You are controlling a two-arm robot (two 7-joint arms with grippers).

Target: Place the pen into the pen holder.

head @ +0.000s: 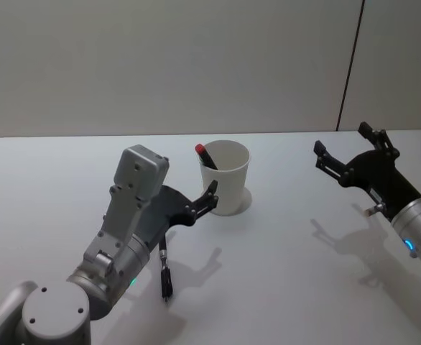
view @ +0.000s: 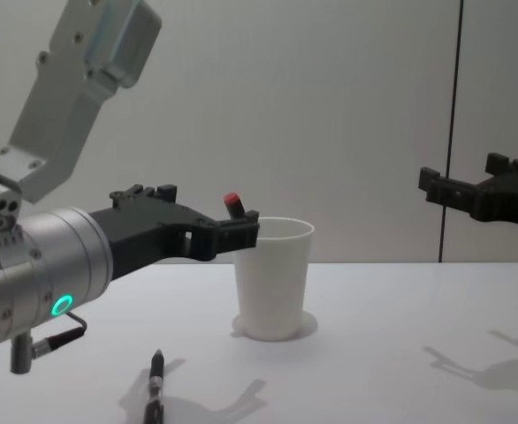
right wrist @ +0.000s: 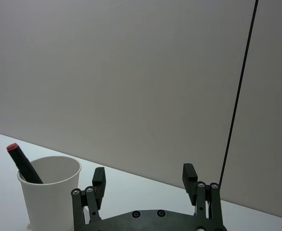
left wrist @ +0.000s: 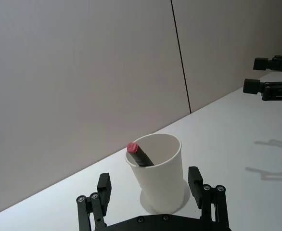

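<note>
The white paper-cup pen holder stands upright at mid-table. A black pen with a red cap leans inside it, cap above the rim. A second black pen lies flat on the table, near my left arm. My left gripper hovers open and empty just in front of the cup, level with its rim. My right gripper hangs open and empty in the air, well to the right of the cup.
The white table stretches wide around the cup. A plain grey wall with a dark vertical seam rises behind the table's far edge.
</note>
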